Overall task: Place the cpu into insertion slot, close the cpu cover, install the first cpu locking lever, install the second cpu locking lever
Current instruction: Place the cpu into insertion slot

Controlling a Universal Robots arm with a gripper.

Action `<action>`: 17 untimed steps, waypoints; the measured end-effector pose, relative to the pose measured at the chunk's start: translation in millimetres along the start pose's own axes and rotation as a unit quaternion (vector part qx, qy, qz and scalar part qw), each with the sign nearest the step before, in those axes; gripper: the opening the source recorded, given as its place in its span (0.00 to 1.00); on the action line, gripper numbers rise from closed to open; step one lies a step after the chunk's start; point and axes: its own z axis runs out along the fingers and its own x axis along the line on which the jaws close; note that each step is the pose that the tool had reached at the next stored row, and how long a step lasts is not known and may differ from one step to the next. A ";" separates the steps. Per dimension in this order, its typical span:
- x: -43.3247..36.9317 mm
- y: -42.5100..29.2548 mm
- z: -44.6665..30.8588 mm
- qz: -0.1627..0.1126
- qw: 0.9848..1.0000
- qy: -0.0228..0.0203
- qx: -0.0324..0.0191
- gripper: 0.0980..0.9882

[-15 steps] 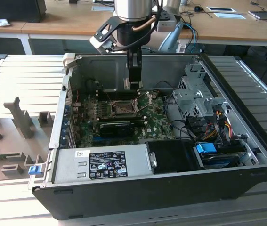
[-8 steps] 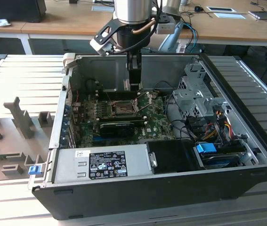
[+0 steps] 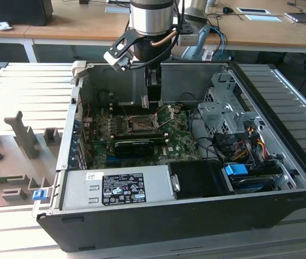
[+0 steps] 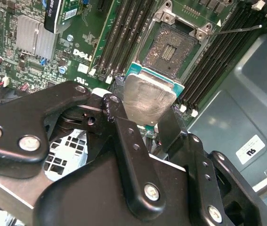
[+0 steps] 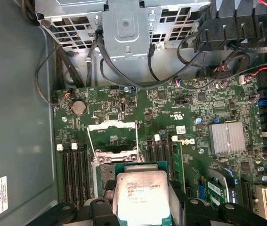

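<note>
Silver-grey flat square cpu [image 4: 145, 96] pinched btwn black fingers [image 4: 168, 126], near dark insertion slot [image 4: 171, 49].

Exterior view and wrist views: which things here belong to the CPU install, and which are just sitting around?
Belongs to the job:
cpu, held above the board by the gripper
insertion slot, uncovered
cpu cover, open

Just lying about:
power supply
black expansion card
drive cage
heatsink
memory slots

The cpu [image 5: 140, 195] in the claw [image 4: 145, 117], near insertion slot [image 4: 171, 49] (inside the case [image 3: 185, 221])
</note>
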 end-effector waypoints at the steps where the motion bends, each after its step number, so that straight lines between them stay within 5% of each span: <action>1: 0.0 -0.1 0.8 0.000 1.000 0.000 0.000 0.48; 17: -0.3 -1.5 17.2 0.000 1.000 0.000 0.000 0.48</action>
